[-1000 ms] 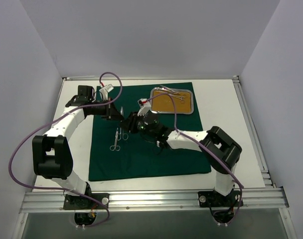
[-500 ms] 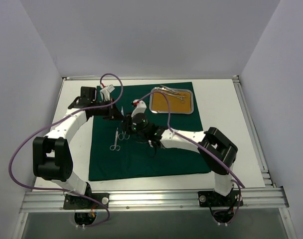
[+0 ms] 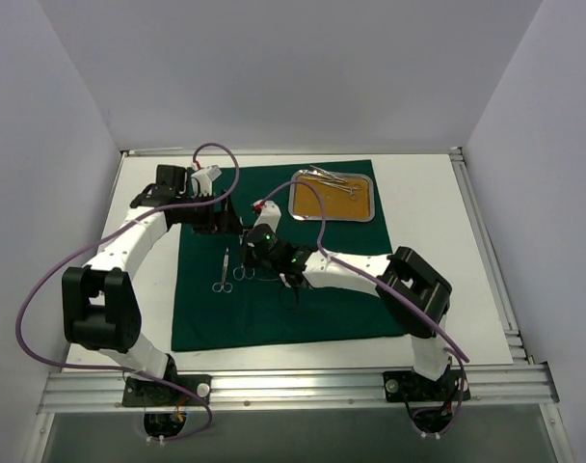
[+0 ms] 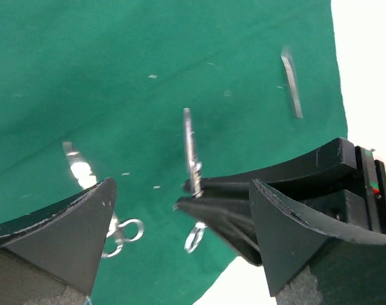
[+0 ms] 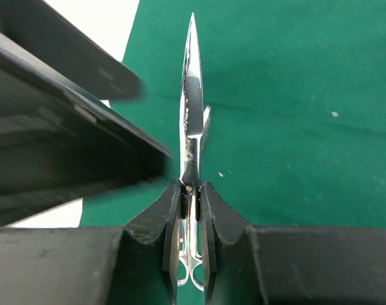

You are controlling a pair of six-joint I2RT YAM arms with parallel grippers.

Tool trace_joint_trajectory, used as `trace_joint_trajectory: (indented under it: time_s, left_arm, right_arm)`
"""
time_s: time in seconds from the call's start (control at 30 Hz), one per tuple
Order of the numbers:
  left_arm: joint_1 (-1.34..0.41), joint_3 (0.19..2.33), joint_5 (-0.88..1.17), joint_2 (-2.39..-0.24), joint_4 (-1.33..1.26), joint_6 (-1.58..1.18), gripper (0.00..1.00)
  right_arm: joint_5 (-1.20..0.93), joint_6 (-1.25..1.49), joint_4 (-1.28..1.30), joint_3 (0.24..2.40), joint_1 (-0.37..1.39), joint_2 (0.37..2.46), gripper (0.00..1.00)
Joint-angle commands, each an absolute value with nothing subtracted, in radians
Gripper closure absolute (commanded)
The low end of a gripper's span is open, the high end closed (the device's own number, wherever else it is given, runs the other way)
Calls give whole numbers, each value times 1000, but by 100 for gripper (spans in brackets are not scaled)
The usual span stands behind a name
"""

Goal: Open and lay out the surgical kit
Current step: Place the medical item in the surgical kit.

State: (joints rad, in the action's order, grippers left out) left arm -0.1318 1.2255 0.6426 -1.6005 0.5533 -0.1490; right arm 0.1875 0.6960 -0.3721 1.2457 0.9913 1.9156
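- On the white table, the dark green drape lies unfolded and flat, covering the middle of the surface.
- At the drape's far right corner sits the steel tray, with its tan liner showing.
- A few slim silver instruments lie bunched along the tray's far rim. They are too small to tell apart.
- Both arms reach in over the left part of the drape, close to the tray, and their tips meet there.
- The right gripper is clenched on a pair of scissors, its two fingers pinching the shanks just behind the pivot.
- The scissor blades are closed and point straight out ahead of those fingers, over the green cloth. The ring handles sit back between the fingers.
- Whether the scissor tips touch the cloth cannot be told.
- The left gripper is released, its fingers spread wide on either side of the right gripper's tip and the scissors. It grasps nothing.
- A second ring-handled instrument lies flat on the drape just to the left of the held scissors, roughly parallel to them.
- The left wrist view also shows a slim silver strip lying on the drape near its edge, apart from both pairs. It is blurred, so its kind cannot be told.
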Motion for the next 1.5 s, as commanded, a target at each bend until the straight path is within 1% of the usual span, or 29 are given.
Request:
trace_joint_trajectory:
  time_s: [0.0, 0.2, 0.37, 0.97, 1.47]
  left_arm:
    - [-124, 1330, 509, -1568, 676, -65, 6]
    - [-57, 1388, 422, -1534, 756, -37, 6]
    - [-25, 1385, 385, -1496, 733, -32, 6]
    - [-20, 1382, 431, -1494, 729, -31, 6]
    - [-6, 1382, 453, -1506, 735, -29, 6]
  right_arm:
    - [244, 752, -302, 1272, 999, 1930, 100]
    - [256, 811, -203, 1293, 1003, 1966, 100]
    - [267, 879, -118, 1325, 1006, 2019, 100]
    - [313, 871, -71, 1411, 994, 2086, 100]
    - [322, 885, -69, 1388, 980, 2100, 100]
